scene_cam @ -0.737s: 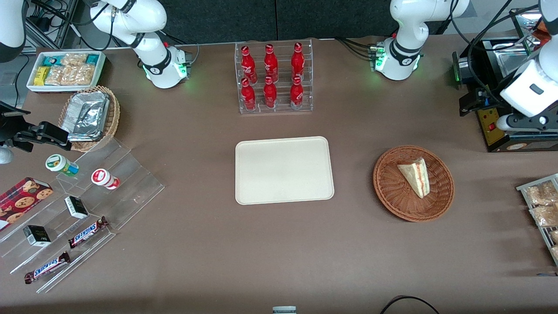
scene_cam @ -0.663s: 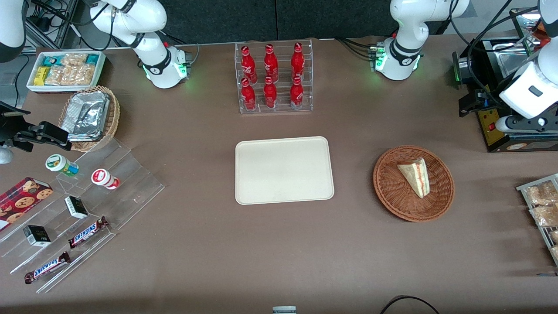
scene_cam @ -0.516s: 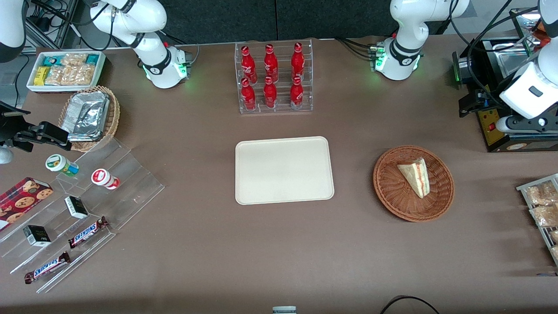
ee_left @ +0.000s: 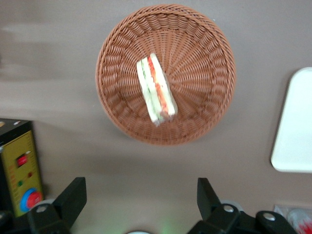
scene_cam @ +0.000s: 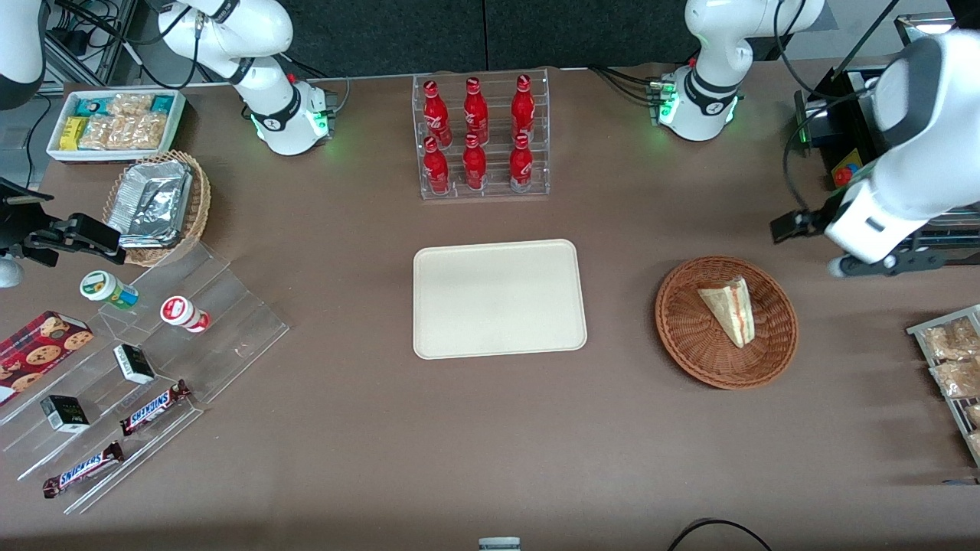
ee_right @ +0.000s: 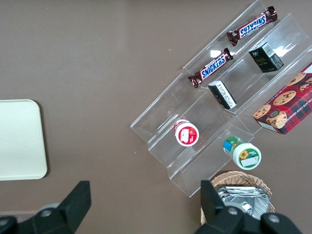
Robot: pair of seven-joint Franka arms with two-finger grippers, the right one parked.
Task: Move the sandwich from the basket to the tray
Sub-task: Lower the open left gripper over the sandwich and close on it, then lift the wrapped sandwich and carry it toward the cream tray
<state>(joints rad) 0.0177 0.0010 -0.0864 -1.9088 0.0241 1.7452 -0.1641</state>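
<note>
In the front view the sandwich (scene_cam: 728, 310) is seen lying in the basket (scene_cam: 726, 321), which sits beside the empty tray (scene_cam: 499, 298) toward the working arm's end of the table, while the gripper (scene_cam: 796, 224) is held above the table just outside the basket's rim, farther from the camera than the basket. In the left wrist view the fingers (ee_left: 72, 199) are shown spread wide and empty, with the sandwich (ee_left: 156, 88) lying at a slant in the basket (ee_left: 165, 74) (cut edge up), so a descent not turned to match that slant could be expected to catch the wicker rim, or the soft wedge could be crushed or tipped.
</note>
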